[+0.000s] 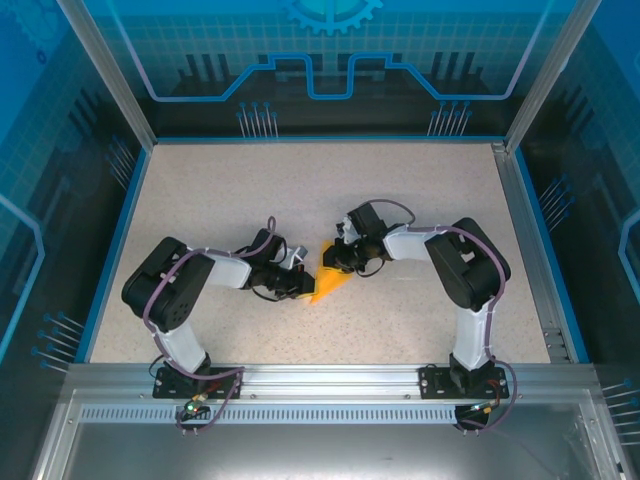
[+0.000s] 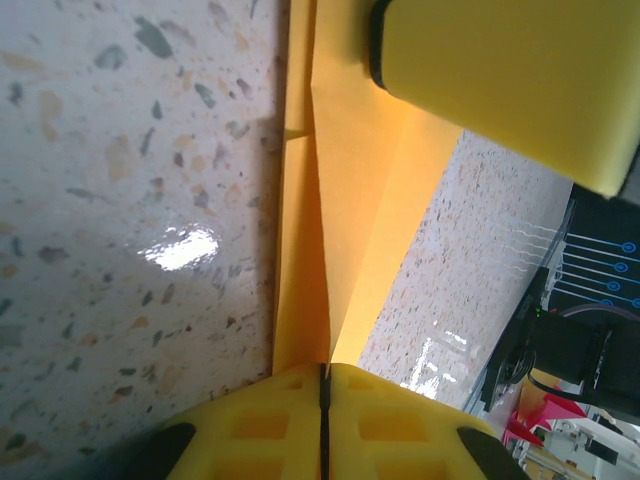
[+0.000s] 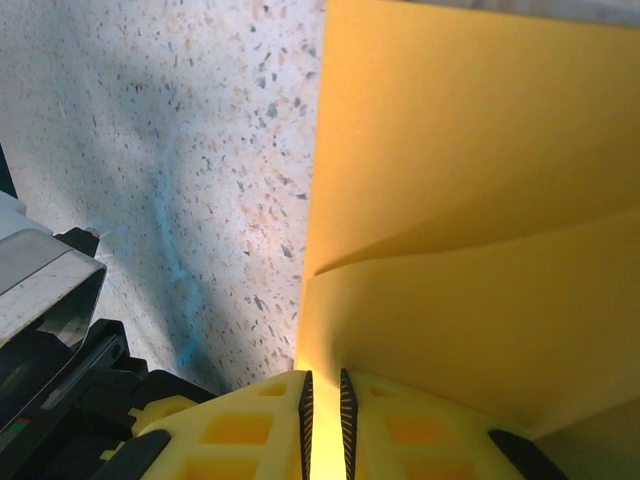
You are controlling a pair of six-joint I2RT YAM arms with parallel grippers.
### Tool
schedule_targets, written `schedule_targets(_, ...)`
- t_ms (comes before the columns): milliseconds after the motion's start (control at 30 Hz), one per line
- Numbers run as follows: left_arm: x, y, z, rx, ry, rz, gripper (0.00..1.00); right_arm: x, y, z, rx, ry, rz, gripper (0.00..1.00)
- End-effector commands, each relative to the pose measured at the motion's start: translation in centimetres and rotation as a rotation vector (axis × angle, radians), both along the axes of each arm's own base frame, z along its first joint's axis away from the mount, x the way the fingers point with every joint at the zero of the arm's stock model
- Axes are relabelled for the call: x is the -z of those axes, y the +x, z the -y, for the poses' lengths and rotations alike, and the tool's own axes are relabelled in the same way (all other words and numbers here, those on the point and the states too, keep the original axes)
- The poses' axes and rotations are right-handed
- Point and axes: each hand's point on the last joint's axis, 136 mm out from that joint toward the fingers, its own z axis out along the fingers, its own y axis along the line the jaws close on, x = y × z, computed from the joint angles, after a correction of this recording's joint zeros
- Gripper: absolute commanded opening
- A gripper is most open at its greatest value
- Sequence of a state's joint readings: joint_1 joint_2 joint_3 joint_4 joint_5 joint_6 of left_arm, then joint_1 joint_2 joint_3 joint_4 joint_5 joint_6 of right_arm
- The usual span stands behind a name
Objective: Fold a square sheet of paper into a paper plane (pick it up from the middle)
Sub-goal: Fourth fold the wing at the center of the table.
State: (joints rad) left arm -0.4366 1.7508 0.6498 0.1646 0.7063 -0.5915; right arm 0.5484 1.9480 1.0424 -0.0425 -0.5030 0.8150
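Dead centre of the table (image 1: 420,200) in the overhead view, the square sheet of paper (image 1: 327,283) is down to a creased orange wedge, and both arms are on it at once. The left gripper (image 1: 300,276) comes in from about 9 o'clock and the right gripper (image 1: 342,262) from about 3 o'clock. So the paper sits between them with its long axis running roughly 1 to 7 o'clock, pointy end toward 7. On the left wrist cam the left gripper (image 2: 324,385) has its pads squeezed together on the near edge of the paper (image 2: 345,220). From there the paper runs straight off toward 12 o'clock with a crease up the middle, and one of the right arm's fingers (image 2: 500,80) sits at 1 o'clock over the far end. The right wrist cam shows the right gripper (image 3: 322,390) part open over a thin edge, with the paper (image 3: 460,180) spreading off toward 12 to 2 o'clock and one flap lifting a bit. I can't tell if the paper is resting on the table or held just off it. My read is that neither arm is nearer, since they are at opposite ends. The next fold probably depends on that crease staying lined up between the two grippers.
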Motion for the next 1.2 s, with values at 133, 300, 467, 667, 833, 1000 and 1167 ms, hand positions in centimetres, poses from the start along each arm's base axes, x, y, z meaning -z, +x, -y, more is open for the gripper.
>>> schedule_targets(133, 0.8, 0.1, -0.3, 0.008, 0.025, -0.009, 0.10, 2.8, -0.6, 0.6, 0.005, -0.026, -0.070, 0.18)
schedule_targets(300, 0.7, 0.2, -0.5, 0.002, 0.039, -0.014, 0.15, 3.4, -1.1, 1.8, 0.015, -0.112, -0.087, 0.17)
schedule_targets(467, -0.6, 0.2, -0.4, -0.011, 0.018, 0.002, 0.22, 3.7, -1.2, 2.2, 0.012, -0.153, -0.093, 0.17)
schedule_targets(667, -1.0, -0.3, -0.5, -0.001, 0.011, -0.001, 0.18, 3.6, -1.2, 2.0, 0.003, -0.151, -0.091, 0.17)
schedule_targets(833, -0.8, -0.7, -0.5, 0.005, 0.006, -0.013, 0.16, 3.6, -1.4, 1.8, -0.007, -0.150, -0.090, 0.17)
schedule_targets(1000, -1.3, -0.8, -0.3, 0.014, -0.003, -0.005, 0.13, 3.5, -1.5, 1.5, -0.022, -0.150, -0.088, 0.17)
schedule_targets(1167, -1.0, -1.3, -0.3, 0.035, -0.005, -0.021, 0.08, 3.8, -1.7, 1.4, -0.029, -0.162, -0.092, 0.17)
